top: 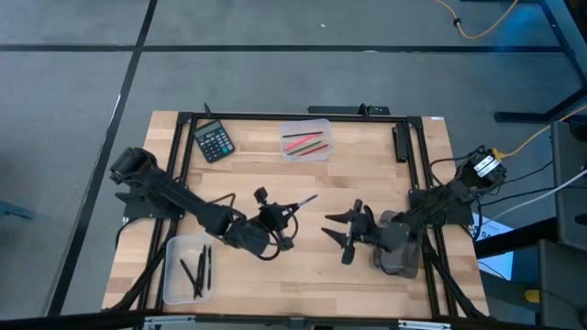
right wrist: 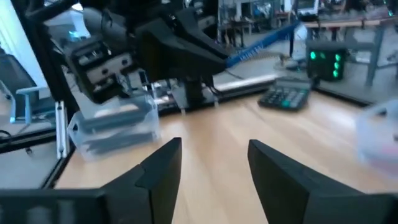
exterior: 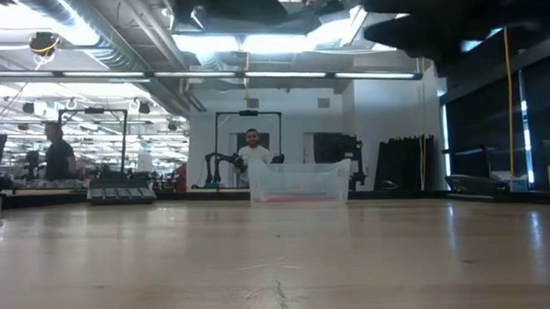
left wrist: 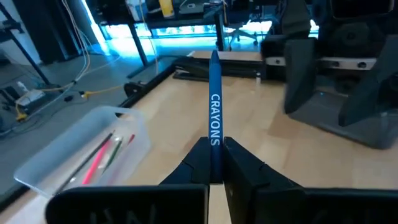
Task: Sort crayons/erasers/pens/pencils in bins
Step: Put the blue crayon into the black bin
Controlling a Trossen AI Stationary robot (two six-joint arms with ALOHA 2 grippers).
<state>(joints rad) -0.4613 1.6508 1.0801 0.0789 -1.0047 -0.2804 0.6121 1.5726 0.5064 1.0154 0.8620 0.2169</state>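
My left gripper (top: 282, 218) is above the middle of the table, shut on a blue crayon (top: 303, 202) that points toward the far right. My right gripper (top: 337, 236) stands open just to its right with nothing between its fingers (right wrist: 163, 167). A clear bin (top: 305, 139) holding red, pink and green sticks sits at the far middle. A second clear bin (top: 186, 269) with black sticks is at the near left. A dark grey bin (top: 396, 259) lies under my right arm. My left gripper pinches the blue crayon by its rear end (left wrist: 215, 138) between its two fingers. The crayon lies along the fingers and sticks out well past their tips. It is lifted clear of the table, near level, tip toward the far right.
A black calculator (top: 213, 140) lies at the far left of the table. A black metal frame (top: 275, 115) runs along the table's far and side edges. Bare wood shows between the two grippers and the far bin. People stand in the room beyond the table.
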